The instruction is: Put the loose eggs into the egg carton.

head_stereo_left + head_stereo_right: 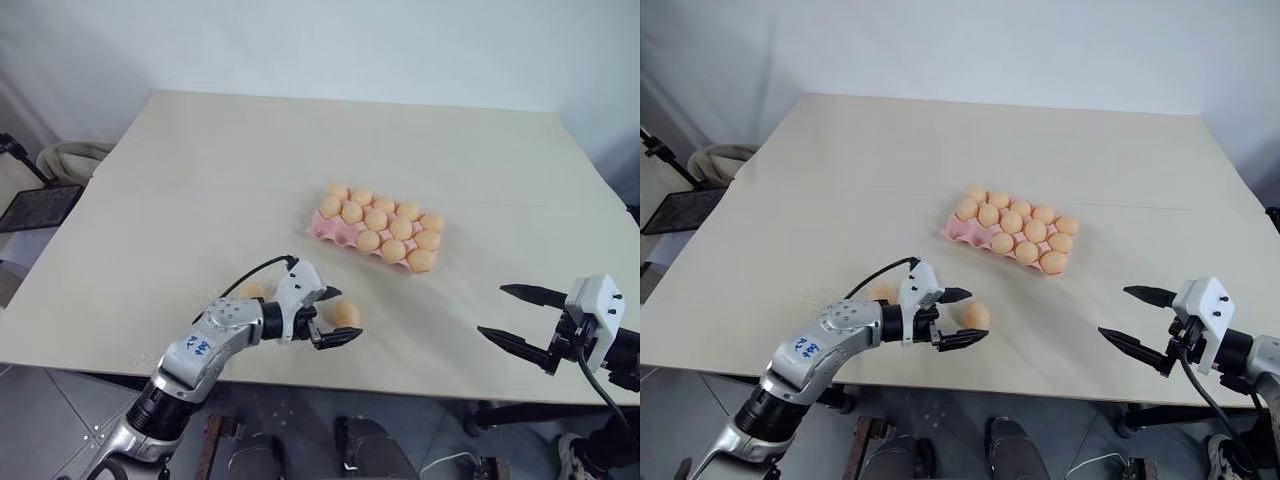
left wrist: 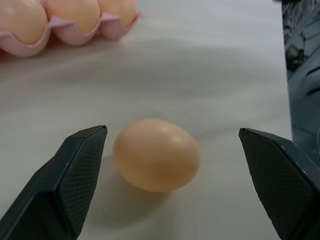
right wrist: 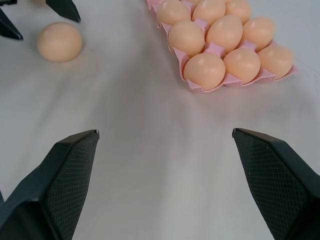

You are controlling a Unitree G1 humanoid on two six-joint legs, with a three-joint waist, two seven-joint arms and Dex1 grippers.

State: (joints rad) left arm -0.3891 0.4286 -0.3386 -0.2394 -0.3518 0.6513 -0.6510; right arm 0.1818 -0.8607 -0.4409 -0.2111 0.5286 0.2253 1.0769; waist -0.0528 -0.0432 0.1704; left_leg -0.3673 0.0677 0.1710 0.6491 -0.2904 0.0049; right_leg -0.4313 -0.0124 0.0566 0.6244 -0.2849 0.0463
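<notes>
Nearest item: left gripper [image 1: 334,317], two black fingers spread wide, standing over the near edge of the pale beige tabletop [image 1: 200,180]. One loose egg [image 1: 345,313], smooth, pale orange-tan, lies on the table between those fingers; in the left wrist view it sits closer to one finger [image 2: 70,180] than the other, with no clear contact on either side. Not gripped, not lifted.

Second loose egg [image 1: 251,290]: same colour, partly hidden behind the left wrist, also resting on the table.

Right gripper [image 1: 520,318]: two black fingers likewise spread wide, empty, hovering over the near right part of the table, well apart from both loose eggs and pointing toward the carton.

Egg carton [image 1: 322,229]: pink moulded lidless tray with scalloped edge, on the table centre, beyond and to the right of the loose eggs. About a dozen eggs seated in its cups; a bare stretch of pink shows at its near-left corner, so at least one cup looks vacant there, though the count is hard to fix.

Status, as judged: most eggs housed; two visibly outstanding. Current step appears to be closing on the nearer loose egg, then carrying it to a vacant cup; the hidden one follows.
</notes>
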